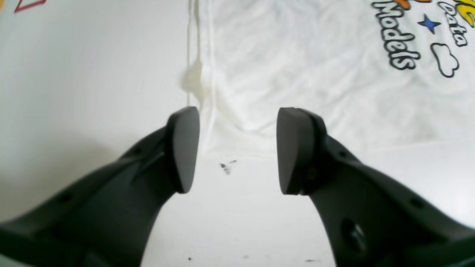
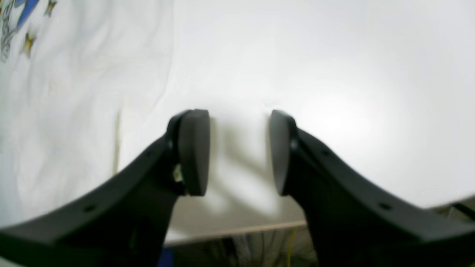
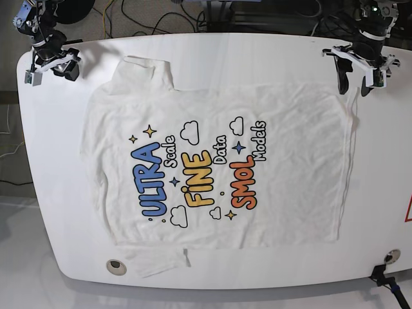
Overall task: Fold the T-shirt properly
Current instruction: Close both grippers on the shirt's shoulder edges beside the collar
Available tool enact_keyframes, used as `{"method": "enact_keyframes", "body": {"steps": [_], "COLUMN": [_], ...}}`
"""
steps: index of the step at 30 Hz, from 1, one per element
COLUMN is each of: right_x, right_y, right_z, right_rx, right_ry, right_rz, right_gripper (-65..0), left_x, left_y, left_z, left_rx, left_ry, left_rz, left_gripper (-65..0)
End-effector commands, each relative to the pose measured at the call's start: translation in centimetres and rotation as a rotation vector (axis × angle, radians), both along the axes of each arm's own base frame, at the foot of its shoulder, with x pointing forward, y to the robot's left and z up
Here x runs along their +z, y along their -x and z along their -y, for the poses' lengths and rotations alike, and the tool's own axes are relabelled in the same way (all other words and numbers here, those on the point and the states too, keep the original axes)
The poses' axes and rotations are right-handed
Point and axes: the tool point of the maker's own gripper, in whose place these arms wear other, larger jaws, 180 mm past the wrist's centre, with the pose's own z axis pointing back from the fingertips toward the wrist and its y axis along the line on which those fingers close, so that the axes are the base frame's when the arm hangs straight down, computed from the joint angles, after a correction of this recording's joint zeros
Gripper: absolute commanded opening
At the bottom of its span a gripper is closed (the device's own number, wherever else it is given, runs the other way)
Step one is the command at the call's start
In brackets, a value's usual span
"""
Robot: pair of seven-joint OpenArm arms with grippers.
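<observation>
The T-shirt lies spread flat on the white table, print side up, with its hem toward the right of the base view. My left gripper hovers over the shirt's far right corner. In the left wrist view its jaws stand open and empty, with the shirt's edge just beyond them. My right gripper sits at the far left, off the cloth. In the right wrist view it is open over bare table, with the shirt to its left.
One sleeve points toward the back edge and the other lies near the front edge. A round hole sits in the table's front left. A red triangle mark is at the right edge. Cables run behind the table.
</observation>
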Motion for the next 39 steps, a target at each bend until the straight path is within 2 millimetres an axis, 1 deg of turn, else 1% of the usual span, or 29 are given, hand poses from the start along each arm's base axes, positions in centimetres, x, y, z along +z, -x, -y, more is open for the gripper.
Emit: {"method": "enact_keyframes", "body": {"steps": [1, 5, 7, 9, 12, 15, 16, 18, 21, 23, 27, 28, 32, 36, 39], "right_x": [-0.3, -1.2, -1.3, -1.6, -1.7, -1.9, -2.0, -2.1, -2.0, -2.0, -2.1, -2.1, -2.3, -1.9, -1.9], "right_y": [-0.4, -0.7, -1.0, -1.1, -1.1, -1.2, -1.3, -1.3, -1.4, -1.4, -1.2, -1.3, -0.9, -1.5, -1.4], "right_z": [-1.5, -3.4, -4.0, -4.3, -4.9, -5.2, -5.5, -5.7, -5.8, -5.7, -5.6, -5.7, -5.8, -5.7, -5.8], "right_rx": [0.049, 0.069, 0.073, 0.072, 0.084, 0.092, 0.098, 0.104, 0.106, 0.106, 0.093, 0.109, 0.117, 0.114, 0.117], "right_ry": [-0.036, -0.083, -0.097, -0.105, -0.113, -0.118, -0.124, -0.123, -0.122, -0.121, -0.124, -0.114, -0.109, -0.108, -0.108], "right_rz": [0.006, -0.01, -0.004, -0.011, -0.016, -0.02, -0.019, -0.024, -0.02, -0.022, -0.026, -0.018, -0.031, -0.011, -0.011], "right_gripper": [-39.1, -39.0, -39.1, -39.1, -39.2, -39.0, -39.2, -39.2, -39.8, -40.1, -40.4, -39.5, -39.6, -39.6, -39.5], "left_x": [1.3, 1.7, 1.5, 1.2, 1.1, 0.9, 0.5, -0.1, -1.5, -2.1, -2.4, -2.6, -5.0, -7.0, -8.3], "left_y": [-0.9, -2.3, -2.9, -3.2, -3.5, -3.7, -3.5, -3.7, -3.5, -3.6, -4.1, -4.0, -4.1, -4.6, -5.1], "left_z": [0.0, 0.0, -0.1, -0.7, -2.3, -3.3, -3.7, -4.3, -5.2, -5.3, -5.0, -5.1, -5.8, -6.2, -6.3], "left_rx": [-0.005, 0.008, 0.024, 0.057, 0.113, 0.149, 0.165, 0.191, 0.234, 0.243, 0.245, 0.246, 0.271, 0.29, 0.305], "left_ry": [-0.01, -0.003, 0.011, 0.028, 0.046, 0.073, 0.086, 0.127, 0.198, 0.229, 0.286, 0.279, 0.367, 0.475, 0.542], "left_rz": [0.05, 0.08, 0.084, 0.075, 0.056, 0.033, 0.014, 0.004, -0.025, -0.038, -0.04, -0.05, -0.125, -0.174, -0.204], "left_gripper": [-34.5, -34.6, -33.9, -33.4, -32.2, -32.4, -32.3, -32.8, -33.1, -33.4, -33.9, -32.9, -32.8, -33.7, -34.0]}}
